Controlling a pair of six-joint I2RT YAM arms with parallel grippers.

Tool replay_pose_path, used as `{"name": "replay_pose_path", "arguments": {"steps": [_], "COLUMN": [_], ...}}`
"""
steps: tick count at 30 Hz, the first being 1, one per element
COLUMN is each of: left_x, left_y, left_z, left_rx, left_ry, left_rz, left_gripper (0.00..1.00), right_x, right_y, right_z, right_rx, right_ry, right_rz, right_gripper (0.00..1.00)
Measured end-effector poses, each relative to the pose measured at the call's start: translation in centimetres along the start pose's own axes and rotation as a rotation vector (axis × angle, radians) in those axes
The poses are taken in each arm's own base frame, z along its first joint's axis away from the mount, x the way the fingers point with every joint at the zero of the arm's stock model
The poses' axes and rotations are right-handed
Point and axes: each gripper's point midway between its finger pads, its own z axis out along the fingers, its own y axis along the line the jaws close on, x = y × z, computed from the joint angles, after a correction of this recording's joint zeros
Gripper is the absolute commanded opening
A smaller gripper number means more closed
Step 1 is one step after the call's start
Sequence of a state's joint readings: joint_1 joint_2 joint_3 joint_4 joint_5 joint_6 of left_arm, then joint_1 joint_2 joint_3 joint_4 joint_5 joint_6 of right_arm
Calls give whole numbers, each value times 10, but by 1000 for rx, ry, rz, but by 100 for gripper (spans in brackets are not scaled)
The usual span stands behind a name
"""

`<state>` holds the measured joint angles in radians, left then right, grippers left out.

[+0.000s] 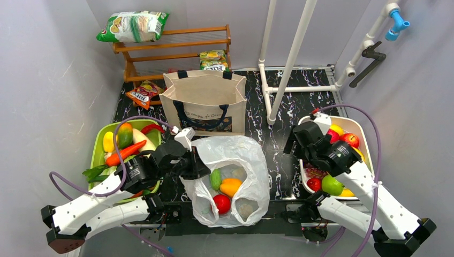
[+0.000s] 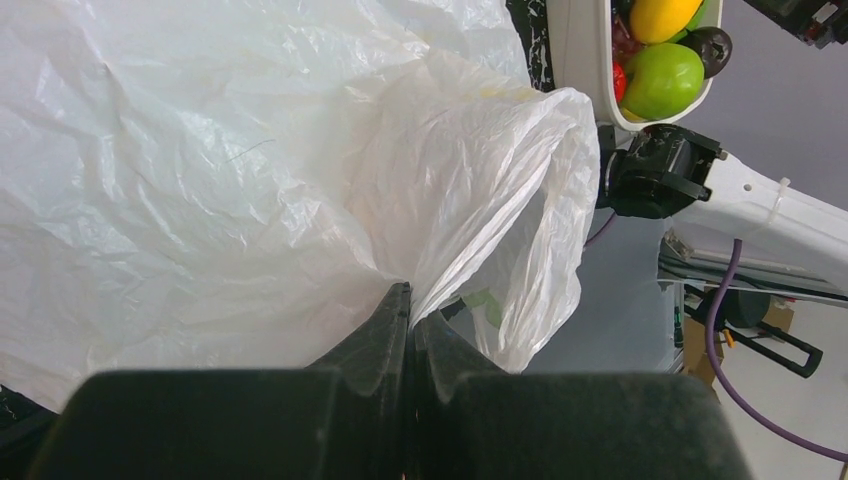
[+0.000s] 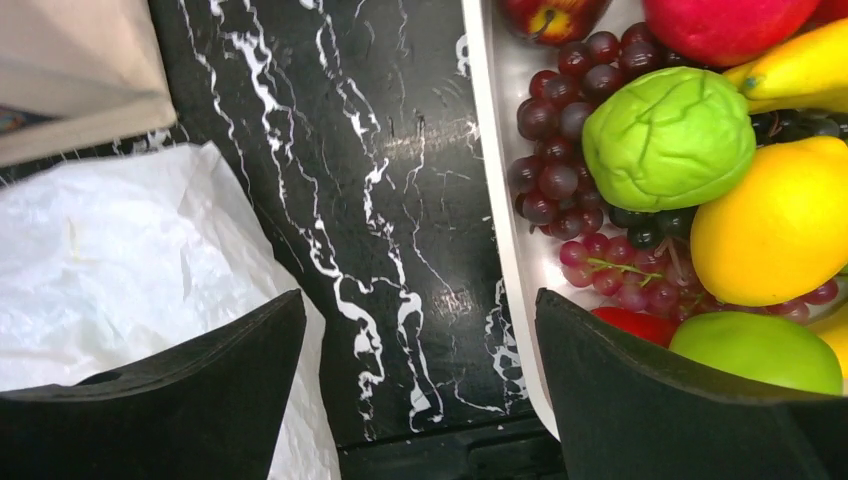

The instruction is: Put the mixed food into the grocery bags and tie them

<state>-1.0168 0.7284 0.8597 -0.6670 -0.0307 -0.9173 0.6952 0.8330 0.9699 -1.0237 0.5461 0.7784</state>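
Your left gripper [image 2: 410,300] is clenched on a fold of the plastic bag [image 2: 200,180]. The film fills most of that wrist view and hides whatever lies beyond the fingers. From above, the bag's contents show through its open mouth, just ahead of the left gripper: a cucumber [image 1: 216,179], an orange pepper [image 1: 231,186], a tomato [image 1: 221,203] and paler shapes you cannot make out.

The left arm reaches in low across the green tray [image 1: 99,144], covering part of its vegetables.

Your right gripper [image 3: 417,300] is released, jaws wide, grasping nothing. It points down at the black marbled table [image 3: 400,200], with the bag just outside its left finger and the white tray [image 3: 490,150], holding grapes [image 3: 560,180], just outside its right.

The canvas tote [image 1: 203,96] stands upright beyond the left gripper. Its navy print is too small to read, and so is the label on the snack packet [image 1: 143,95] beside it.
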Motion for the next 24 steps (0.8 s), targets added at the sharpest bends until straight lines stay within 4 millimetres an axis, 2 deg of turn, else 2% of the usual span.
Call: {"name": "replay_pose_path", "arguments": {"steps": [3,9,14,24], "left_x": [-1,-2,-1,-1], "left_y": [0,1,2,1], "left_z": [-4,-8,-8,-13], "left_rx": [8,12,9,22], "left_ry": [-14,-22,-20,-30], "left_rz": [-4,-9,-11,-12], "left_gripper": [0,0,0,0], "right_x": [-3,9,13,26], "right_y": [-11,-38,-53,-76], "right_z": [2,13,25,64], "right_rx": [21,81,151,270], "right_ry": [-18,-22,-21,47], "right_rz": [75,233,344,529], "right_gripper": [84,70,65,54]}}
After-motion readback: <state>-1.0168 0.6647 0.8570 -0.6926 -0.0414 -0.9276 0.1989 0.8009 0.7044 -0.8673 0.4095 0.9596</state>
